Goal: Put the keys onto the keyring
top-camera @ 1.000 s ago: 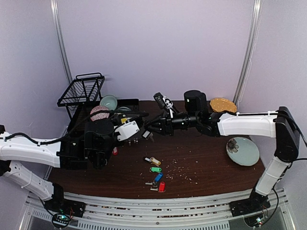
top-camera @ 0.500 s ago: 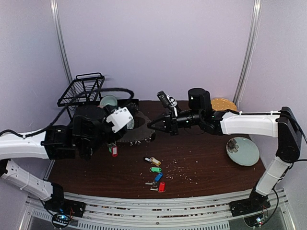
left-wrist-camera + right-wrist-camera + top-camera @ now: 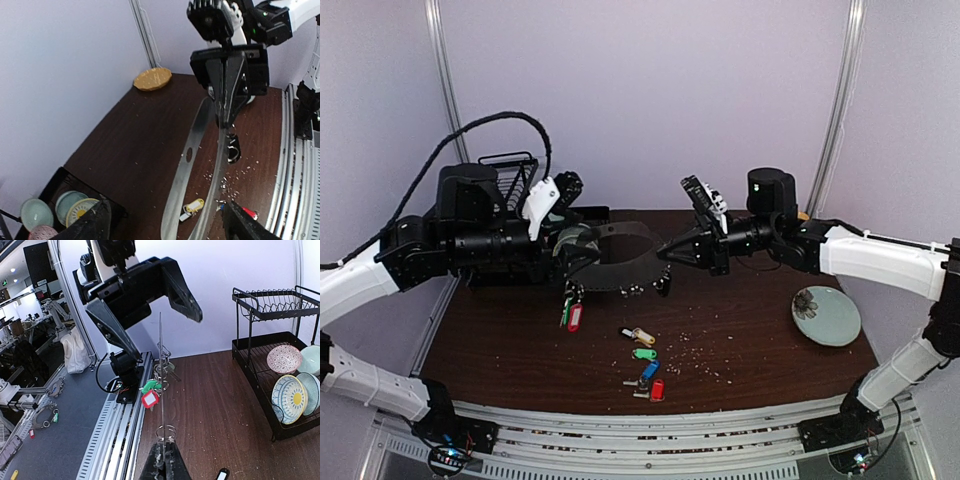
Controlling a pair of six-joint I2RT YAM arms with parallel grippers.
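The keyring (image 3: 618, 288), a thin dark hoop, hangs in the air between my two grippers. My right gripper (image 3: 666, 251) is shut on its wire (image 3: 163, 460). My left gripper (image 3: 570, 243) has its fingers (image 3: 97, 222) wide apart, and the hoop (image 3: 186, 165) passes between them. A red-tagged key (image 3: 575, 318) and a green-tagged key (image 3: 150, 387) dangle from the hoop near the left gripper. Small silvery keys (image 3: 638, 290) and a black tag (image 3: 663, 288) hang near the right one. Yellow (image 3: 640, 336), green (image 3: 643, 353), blue (image 3: 648, 372) and red (image 3: 657, 390) tagged keys lie loose on the table.
A black dish rack (image 3: 500, 186) with bowls stands at the back left, behind the left arm. A pale green patterned plate (image 3: 826, 315) lies at the right. An orange plate (image 3: 152, 79) sits at the back right. Crumbs dot the dark tabletop (image 3: 740, 330).
Both arms have risen, with the hoop still in the air. The left arm swung up and back. The red and green tags still dangle in the air.
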